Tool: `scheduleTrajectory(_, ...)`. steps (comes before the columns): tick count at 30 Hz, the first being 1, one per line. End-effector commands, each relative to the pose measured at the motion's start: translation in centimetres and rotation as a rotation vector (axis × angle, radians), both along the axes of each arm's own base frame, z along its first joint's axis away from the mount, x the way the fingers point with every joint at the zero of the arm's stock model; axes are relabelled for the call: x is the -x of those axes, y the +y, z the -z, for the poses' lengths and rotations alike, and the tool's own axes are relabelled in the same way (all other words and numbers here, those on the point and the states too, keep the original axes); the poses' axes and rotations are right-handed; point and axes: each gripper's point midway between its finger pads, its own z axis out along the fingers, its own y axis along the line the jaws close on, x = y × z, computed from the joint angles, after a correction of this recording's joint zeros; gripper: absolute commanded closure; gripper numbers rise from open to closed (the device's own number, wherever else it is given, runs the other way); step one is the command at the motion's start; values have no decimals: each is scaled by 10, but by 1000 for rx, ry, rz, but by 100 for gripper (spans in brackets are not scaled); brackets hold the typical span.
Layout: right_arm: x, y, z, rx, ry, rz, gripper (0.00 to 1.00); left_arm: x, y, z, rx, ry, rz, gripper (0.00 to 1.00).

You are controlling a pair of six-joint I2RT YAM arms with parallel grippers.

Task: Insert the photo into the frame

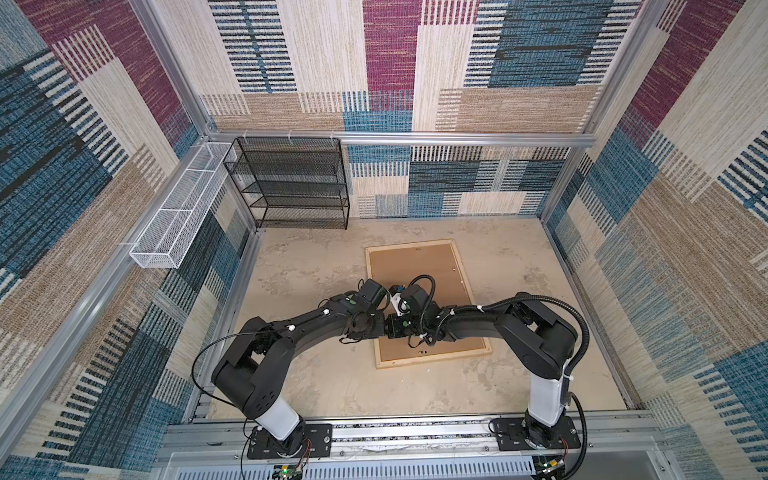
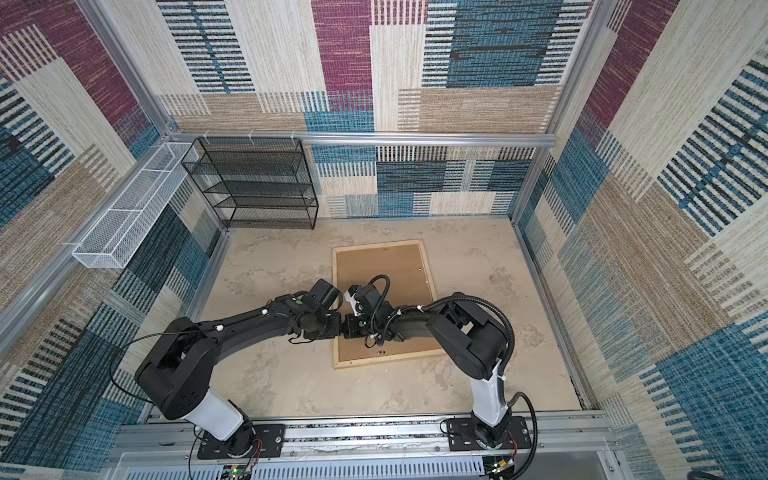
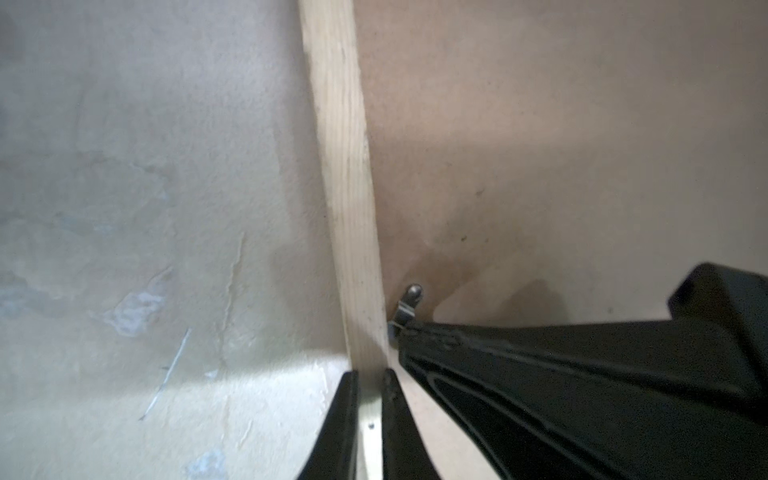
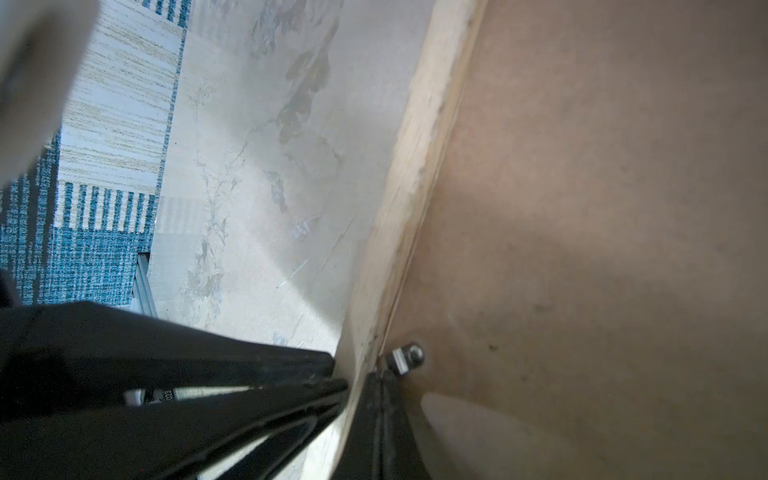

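The frame (image 1: 432, 360) (image 2: 386, 360) of pale wood lies flat mid-table, back up, and a brown backing board (image 1: 415, 266) (image 2: 382, 266) fills it. The photo is hidden. Both arms meet over the frame's left rail (image 1: 371, 270), where their wrists hide the grippers in both top views. My left gripper (image 3: 370, 374) straddles that rail (image 3: 345, 166), one finger on each side, not yet shut on it. My right gripper (image 4: 380, 376) is shut with its fingers pressed together. Its tip sits at the rail's inner edge, right beside a small metal tab (image 4: 405, 357) (image 3: 409, 301) on the board.
A black mesh shelf unit (image 1: 291, 183) stands at the back left. A white wire basket (image 1: 174, 220) hangs along the left wall. Beige mottled table surface (image 1: 311, 270) surrounds the frame, with patterned walls on three sides.
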Motion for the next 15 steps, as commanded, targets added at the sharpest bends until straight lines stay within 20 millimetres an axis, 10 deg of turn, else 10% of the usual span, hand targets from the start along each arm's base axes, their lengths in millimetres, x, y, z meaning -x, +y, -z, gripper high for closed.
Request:
scheduleTrajectory(1,-1,-12,9,57,5,44,100,12,-5,5,34,52,3,85)
scheduleTrajectory(15,5,-16,12,83,16,22,100,17,-5,2,47,50,9,82)
